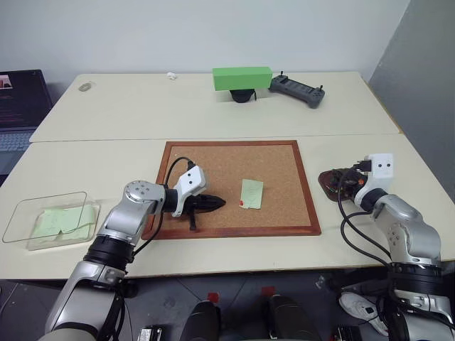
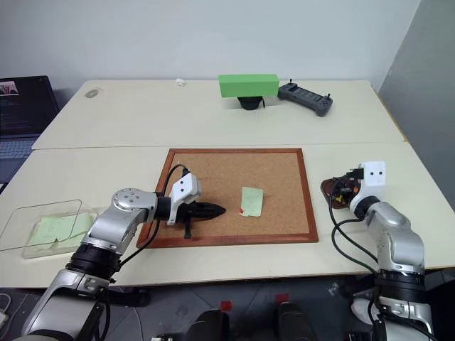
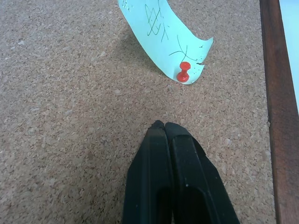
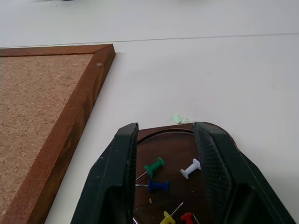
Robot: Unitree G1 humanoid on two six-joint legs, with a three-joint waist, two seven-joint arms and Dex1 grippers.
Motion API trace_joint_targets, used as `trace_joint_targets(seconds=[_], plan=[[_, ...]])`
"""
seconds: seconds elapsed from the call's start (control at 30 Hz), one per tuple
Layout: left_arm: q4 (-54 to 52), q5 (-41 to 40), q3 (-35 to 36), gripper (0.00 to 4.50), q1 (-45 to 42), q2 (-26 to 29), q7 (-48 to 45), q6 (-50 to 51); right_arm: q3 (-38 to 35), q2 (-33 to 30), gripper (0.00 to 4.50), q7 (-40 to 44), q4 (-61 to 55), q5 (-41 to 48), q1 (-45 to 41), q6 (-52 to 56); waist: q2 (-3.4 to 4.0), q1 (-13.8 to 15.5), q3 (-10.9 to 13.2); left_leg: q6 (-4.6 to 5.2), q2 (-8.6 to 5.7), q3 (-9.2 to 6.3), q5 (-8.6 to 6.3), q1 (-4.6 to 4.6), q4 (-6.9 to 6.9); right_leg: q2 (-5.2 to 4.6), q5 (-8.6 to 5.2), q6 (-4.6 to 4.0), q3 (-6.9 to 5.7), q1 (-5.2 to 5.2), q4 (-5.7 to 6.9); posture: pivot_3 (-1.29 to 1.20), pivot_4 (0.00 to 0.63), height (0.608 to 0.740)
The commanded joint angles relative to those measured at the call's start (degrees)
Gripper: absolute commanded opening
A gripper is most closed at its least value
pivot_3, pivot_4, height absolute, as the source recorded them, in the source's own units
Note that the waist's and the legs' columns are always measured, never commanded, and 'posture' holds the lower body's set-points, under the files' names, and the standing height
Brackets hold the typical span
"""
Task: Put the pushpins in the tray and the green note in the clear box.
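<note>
**Pin count: five in the tray, one on the corkboard**

The right gripper (image 4: 164, 154) is hovering over the tray (image 4: 174, 135) with its fingers spread, holding nothing. Five pushpins (image 4: 155, 167) are lying inside: green, blue, white, yellow, red. One red pushpin (image 3: 184, 73) is pinning the single green note (image 3: 161, 32) to the corkboard (image 1: 213, 170). The left gripper (image 3: 166, 127), fingers pressed together, is resting near it. One clear box (image 1: 28, 213) is sitting at the table's left.
</note>
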Motion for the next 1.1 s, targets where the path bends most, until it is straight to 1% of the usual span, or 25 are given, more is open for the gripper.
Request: trace_joint_targets(seconds=[0.03,0.1,0.17,0.27,0.37,0.63,0.93,1.1], plan=[[0.26,1.24,-1.06,0.00,0.58,0.41,-0.55,0.37,5.80,-2.42,1.96,9.16,-7.98,1.18,1.65,-3.51,0.00,-0.06,0.00,0.00,0.01,0.00,0.00,0.00,0.00,0.01,0.00,0.00,0.00,0.00,-0.01,0.00,0.150,0.740],[0.35,1.26,-1.04,0.00,0.56,0.42,-0.63,0.38,9.37,-3.15,1.96,13.10,-11.41,1.92,2.20,-3.96,0.00,-0.11,0.00,0.00,0.02,-0.02,0.00,0.00,0.00,0.03,0.00,0.00,-0.01,0.00,-0.01,0.00,0.150,0.740],[0.36,1.29,-1.02,0.00,0.59,0.41,-0.64,0.43,11.78,-3.52,1.96,15.16,-13.23,1.89,2.22,-4.07,0.00,-0.14,0.00,0.00,0.02,-0.01,0.00,0.00,0.01,0.04,0.00,0.00,-0.01,0.00,0.00,0.00,0.150,0.740],[0.43,1.35,-1.04,0.00,0.51,0.33,-0.65,0.61,16.95,-2.73,1.96,19.05,-16.25,3.32,1.11,-2.86,0.00,-0.06,0.00,0.00,0.02,-0.04,0.00,-0.01,0.03,0.03,0.00,0.01,-0.03,0.02,-0.03,0.00,0.150,0.740],[0.33,1.35,-1.03,0.00,0.43,0.27,-0.61,0.82,20.93,-1.72,1.96,21.50,-16.54,3.05,-0.44,-3.00,0.00,-0.10,0.00,0.00,0.03,-0.04,0.00,-0.01,0.02,0.03,0.00,0.01,-0.04,0.02,-0.05,0.00,0.150,0.740],[-1.14,1.13,-0.58,0.00,1.39,0.82,-0.32,1.74,27.83,3.44,1.96,23.84,-5.10,-2.03,-5.56,-10.27,-0.01,-0.07,0.00,0.00,0.02,-0.08,0.00,-0.01,0.03,0.03,0.00,0.00,-0.07,0.03,-0.07,0.00,0.150,0.740],[-3.67,0.73,0.41,0.00,3.18,2.19,0.15,3.31,31.08,10.08,1.96,24.52,8.04,-5.99,-9.92,-17.24,-0.01,-0.63,0.00,0.00,0.06,-0.11,0.00,-0.01,0.01,0.03,0.00,0.00,-0.09,0.01,-0.05,0.00,0.150,0.740],[-5.05,0.58,0.73,0.00,4.02,2.55,0.42,4.18,31.43,12.34,1.96,24.87,12.58,-7.54,-10.65,-20.11,-0.01,-0.96,0.00,0.00,0.08,-0.11,0.00,0.02,-0.01,0.04,0.00,-0.01,-0.10,0.00,-0.02,0.00,0.150,0.740]])
